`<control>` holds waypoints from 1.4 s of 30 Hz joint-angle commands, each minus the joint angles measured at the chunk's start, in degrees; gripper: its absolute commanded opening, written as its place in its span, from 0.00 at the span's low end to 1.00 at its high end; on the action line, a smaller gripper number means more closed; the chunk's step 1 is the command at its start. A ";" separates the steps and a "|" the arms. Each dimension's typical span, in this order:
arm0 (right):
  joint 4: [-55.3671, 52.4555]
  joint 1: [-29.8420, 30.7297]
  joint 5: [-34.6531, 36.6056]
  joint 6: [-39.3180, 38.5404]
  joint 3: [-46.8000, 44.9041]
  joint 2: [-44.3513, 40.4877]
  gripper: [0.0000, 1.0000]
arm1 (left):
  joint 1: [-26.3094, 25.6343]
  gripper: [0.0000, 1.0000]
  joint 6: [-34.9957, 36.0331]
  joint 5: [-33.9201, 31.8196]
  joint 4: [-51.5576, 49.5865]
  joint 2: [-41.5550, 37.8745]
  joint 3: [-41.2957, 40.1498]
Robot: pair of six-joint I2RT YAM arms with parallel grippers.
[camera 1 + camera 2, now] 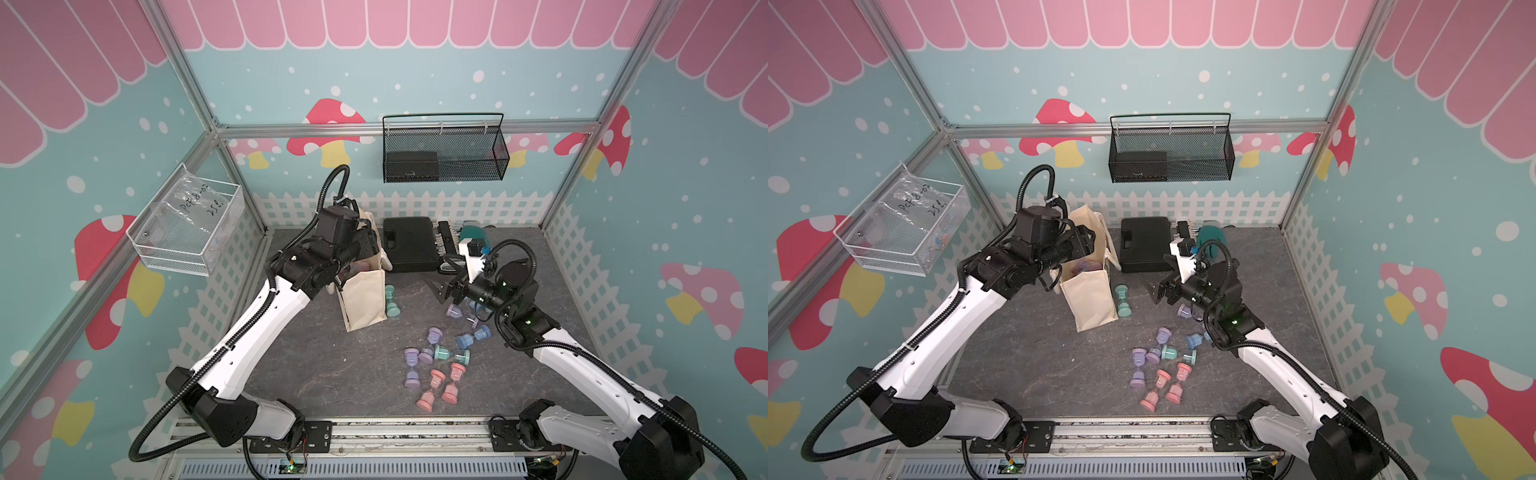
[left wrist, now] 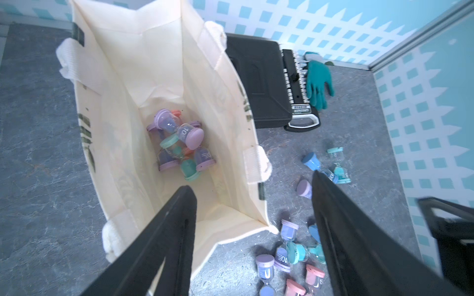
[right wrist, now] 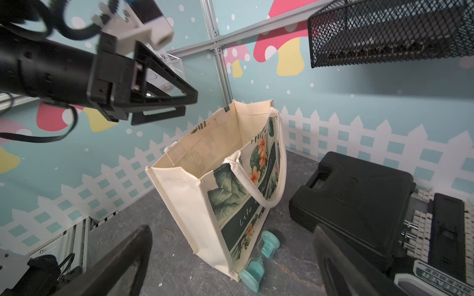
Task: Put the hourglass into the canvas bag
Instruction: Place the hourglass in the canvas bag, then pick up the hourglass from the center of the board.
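- Grey, stone-patterned worktop (image 1: 316, 365) is enclosed by walls printed with mushrooms and a white picket fence.
- The canvas bag (image 1: 363, 299) is found standing upright with its mouth open, on the left arm's side of the worktop, just beside a black hard case (image 1: 409, 245).
- A pile of hourglasses (image 2: 179, 143) is seen at the bottom of the bag in the left wrist view: lilac and teal pieces, with some coral showing, lying across one another.
- The left tool (image 2: 252, 182) is held above the bag's mouth. Its jaws are parted and nothing is seen between them, so it is recorded as released and empty.
- The right tool (image 3: 232, 228) is held over the worktop near the case, turned toward the bag's printed side. Its jaws are spread wide and nothing is gripped.
- One teal hourglass (image 1: 391, 300) is noted lying on the worktop, touching the foot of the bag on the outside.
- A loose cluster of hourglasses (image 1: 440, 354) in lilac, blue, teal and pink is noted near the middle of the worktop, apart from the bag. One lilac hourglass (image 1: 455, 311) lies just under the right arm.
- Progress is judged as partial: several pieces are bagged, and a comparable number are left outside.
- A further pick from the loose pieces is judged to be the step due. The piece against the bag is judged the awkward one, since the fabric wall could be pushed over.
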 commanded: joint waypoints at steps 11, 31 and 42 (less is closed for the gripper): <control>-1.84 -0.16 2.62 1.49 -7.14 -1.36 0.99 | -16.03 0.71 -1.97 -10.41 5.37 -3.88 -7.42; -6.19 -0.76 11.25 2.13 -15.42 -2.79 0.99 | -20.59 0.67 -10.63 -10.04 6.75 14.88 -12.15; -7.42 -1.93 12.72 2.18 -16.44 -2.78 1.00 | -17.52 0.66 -15.06 -9.81 6.92 25.49 -11.66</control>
